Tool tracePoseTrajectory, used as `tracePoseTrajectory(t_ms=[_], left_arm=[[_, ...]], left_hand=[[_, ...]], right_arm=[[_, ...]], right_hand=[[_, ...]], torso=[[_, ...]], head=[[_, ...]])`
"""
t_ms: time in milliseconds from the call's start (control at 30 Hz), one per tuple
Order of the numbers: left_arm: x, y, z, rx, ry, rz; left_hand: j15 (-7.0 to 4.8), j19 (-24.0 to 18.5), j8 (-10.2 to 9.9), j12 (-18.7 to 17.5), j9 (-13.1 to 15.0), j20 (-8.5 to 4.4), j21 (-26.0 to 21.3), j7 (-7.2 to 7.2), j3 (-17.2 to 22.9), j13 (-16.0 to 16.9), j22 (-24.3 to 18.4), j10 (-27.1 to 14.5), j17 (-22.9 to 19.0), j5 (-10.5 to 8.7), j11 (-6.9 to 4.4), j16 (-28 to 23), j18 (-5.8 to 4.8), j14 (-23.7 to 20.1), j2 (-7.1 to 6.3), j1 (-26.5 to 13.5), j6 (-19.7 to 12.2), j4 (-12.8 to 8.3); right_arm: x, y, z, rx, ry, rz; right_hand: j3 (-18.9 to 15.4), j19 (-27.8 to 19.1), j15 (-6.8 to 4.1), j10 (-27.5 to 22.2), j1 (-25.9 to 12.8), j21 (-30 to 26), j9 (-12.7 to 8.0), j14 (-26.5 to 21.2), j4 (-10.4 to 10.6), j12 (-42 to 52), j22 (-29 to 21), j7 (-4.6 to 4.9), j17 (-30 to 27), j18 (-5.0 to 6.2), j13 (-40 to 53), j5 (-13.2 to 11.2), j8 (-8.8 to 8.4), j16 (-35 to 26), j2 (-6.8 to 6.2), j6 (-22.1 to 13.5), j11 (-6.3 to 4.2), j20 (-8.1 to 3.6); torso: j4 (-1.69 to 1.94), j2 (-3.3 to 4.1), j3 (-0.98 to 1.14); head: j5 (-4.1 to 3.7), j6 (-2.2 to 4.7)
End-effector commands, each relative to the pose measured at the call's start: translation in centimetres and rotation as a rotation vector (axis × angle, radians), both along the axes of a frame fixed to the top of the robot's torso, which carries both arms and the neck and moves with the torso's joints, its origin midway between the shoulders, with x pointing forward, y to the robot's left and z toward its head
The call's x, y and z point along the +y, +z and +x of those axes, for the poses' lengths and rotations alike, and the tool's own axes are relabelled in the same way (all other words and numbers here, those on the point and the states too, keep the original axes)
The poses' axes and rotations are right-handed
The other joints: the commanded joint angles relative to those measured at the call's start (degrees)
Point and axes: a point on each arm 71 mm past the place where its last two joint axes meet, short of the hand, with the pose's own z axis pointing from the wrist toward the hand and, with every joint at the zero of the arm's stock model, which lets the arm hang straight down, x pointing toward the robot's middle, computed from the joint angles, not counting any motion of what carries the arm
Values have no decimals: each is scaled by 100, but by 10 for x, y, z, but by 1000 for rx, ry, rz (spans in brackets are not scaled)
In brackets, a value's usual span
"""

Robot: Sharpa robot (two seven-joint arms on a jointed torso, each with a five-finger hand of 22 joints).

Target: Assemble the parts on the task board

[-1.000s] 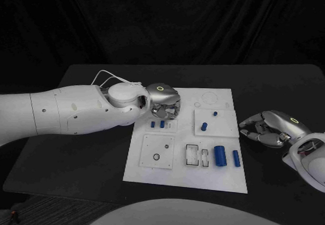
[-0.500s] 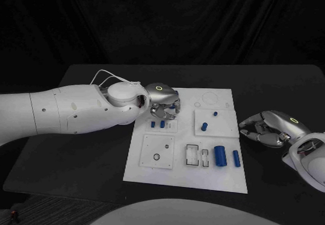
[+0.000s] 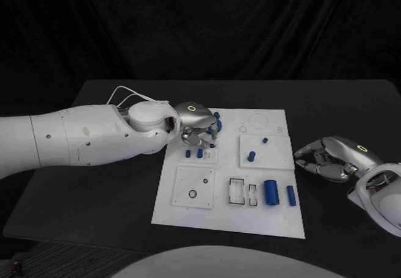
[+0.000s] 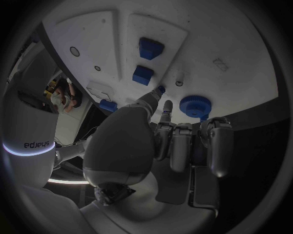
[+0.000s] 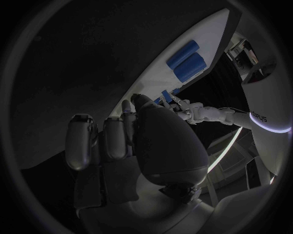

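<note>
We see our left hand (image 3: 199,123) pinching a blue part (image 3: 217,120) above the task board (image 3: 277,224)'s far-left corner; our right hand (image 3: 330,158), curled and holding nothing, rests off its right edge.

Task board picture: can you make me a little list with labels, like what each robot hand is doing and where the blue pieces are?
left hand: over the task board's far left part, holding a blue gear-like part
right hand: on the black table right of the board, fingers curled, holding nothing
two small blue pegs: standing just below the left hand
big blue cylinder: lying near the board's right edge
</note>
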Motion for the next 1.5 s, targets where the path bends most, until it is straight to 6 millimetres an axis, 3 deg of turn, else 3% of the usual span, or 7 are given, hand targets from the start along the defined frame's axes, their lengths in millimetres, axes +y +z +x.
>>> tracePoseTrajectory(t_ms=[33,300,567,800,1133,1200,1500], left_arm=[[-1,-2,-1,16,5,20],[-3,-5,0,40,13,49],[-7,-5,1,45,8,54],[-10,-6,2,45,9,56],[-13,-4,1,31,-10,36],[-14,-4,1,28,-18,31],[-16,-3,0,21,-43,17]], left_hand=[[26,15,89,25,47,27,0,6,-18,1049,1243,23,1509,-19,37,15,30,605,25,-69,179,67],[50,2,139,15,88,52,-19,24,-3,1043,1237,6,1509,150,59,15,35,605,65,-46,298,59],[76,11,69,7,96,81,-12,67,130,1040,1240,-6,1509,715,92,15,33,605,73,92,269,-97],[90,17,13,1,88,95,-4,94,250,1038,1243,-10,1509,917,111,15,32,605,39,182,238,-232],[99,17,-125,-20,40,109,-3,88,325,1020,1243,-33,1509,800,103,15,32,605,-24,172,42,-305],[39,22,-151,-12,28,73,4,-20,344,1026,1245,-20,1509,636,-8,15,33,605,-40,158,-53,-332],[-24,43,-161,46,23,12,31,-117,364,1075,1254,58,1509,487,-84,15,27,605,-96,253,-156,-429]], right_arm=[[0,-1,0,8,-6,-6],[0,-2,0,9,-6,-6],[0,-2,0,10,-6,-7],[1,-2,0,11,-5,-7],[0,-2,0,15,-6,-9],[0,-2,0,15,-6,-9],[0,-3,-1,18,-7,-11]], right_hand=[[33,156,-43,2,48,-16,10,197,7,-6,1169,-17,-4,33,-2570,18,12,-20,12,37,-29,16],[33,156,-43,2,48,-16,10,197,7,-6,1169,-17,-4,33,-2570,18,12,-20,12,37,-29,16],[33,156,-43,2,48,-16,10,197,7,-6,1169,-17,-4,33,-2570,18,12,-20,12,37,-29,16],[38,153,-41,-2,47,-23,11,192,6,-18,1167,-15,-24,34,-2580,18,14,-32,14,43,-26,18],[41,152,-40,-2,50,-27,12,191,2,-19,1166,-15,-27,35,-2580,18,14,-33,12,45,-26,19],[41,152,-40,-2,50,-27,12,191,2,-19,1166,-15,-27,35,-2580,18,14,-33,12,45,-26,19],[41,152,-40,-2,50,-27,12,191,2,-19,1166,-15,-27,35,-2580,18,14,-33,12,45,-26,19]], torso=[[2,0,3],[-7,1,2],[-3,4,2],[-1,1,4],[3,4,2],[3,3,3],[1,-1,4]], head=[[11,1],[16,1],[14,1],[13,1],[1,1],[12,1],[8,1]])
